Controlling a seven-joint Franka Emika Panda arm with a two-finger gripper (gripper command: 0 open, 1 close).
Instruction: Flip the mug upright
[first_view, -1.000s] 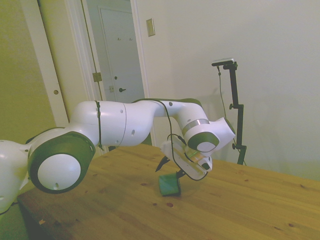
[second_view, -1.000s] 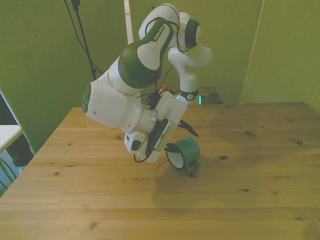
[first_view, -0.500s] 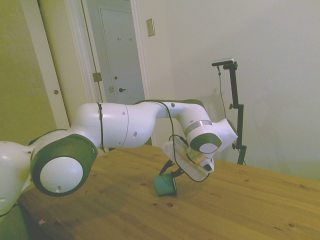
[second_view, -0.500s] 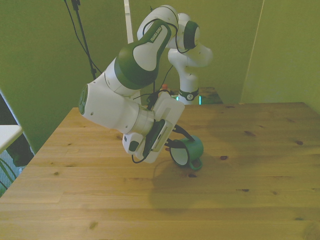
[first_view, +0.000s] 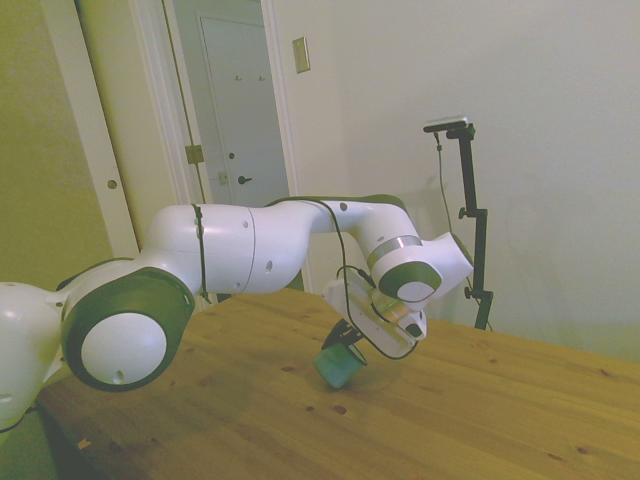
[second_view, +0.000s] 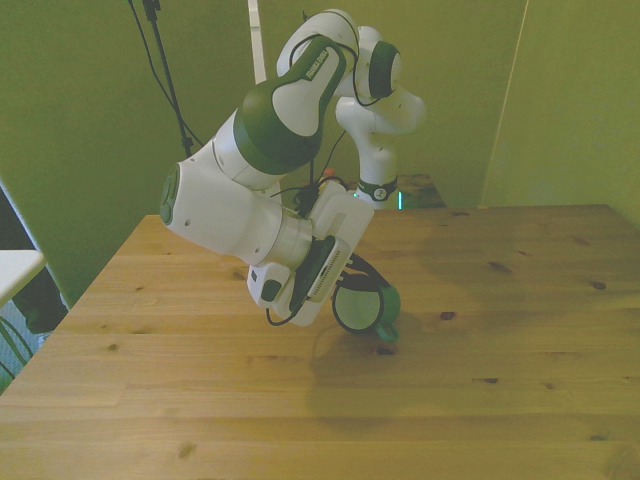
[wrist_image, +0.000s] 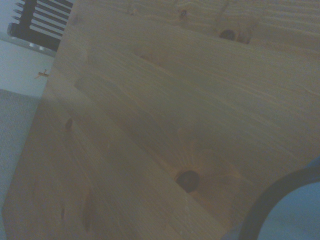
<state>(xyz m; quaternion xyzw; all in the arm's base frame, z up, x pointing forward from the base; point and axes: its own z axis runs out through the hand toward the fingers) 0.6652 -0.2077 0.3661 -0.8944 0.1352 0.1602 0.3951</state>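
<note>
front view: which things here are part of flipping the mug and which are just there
Part of the job:
- mug, tilted, off the table
- gripper, shut on the mug
- table

Just there:
- green walls
- black stand

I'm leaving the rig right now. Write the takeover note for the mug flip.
Claw: shut on the mug's rim, tilted low over the table.
Mug: teal, held tipped on its side, mouth toward the front camera, bottom edge at or just above the wood; contact unclear.
Done: mug gripped.
Left: turn it until the mouth faces up, set it flat, open the claw and pull away.
</note>
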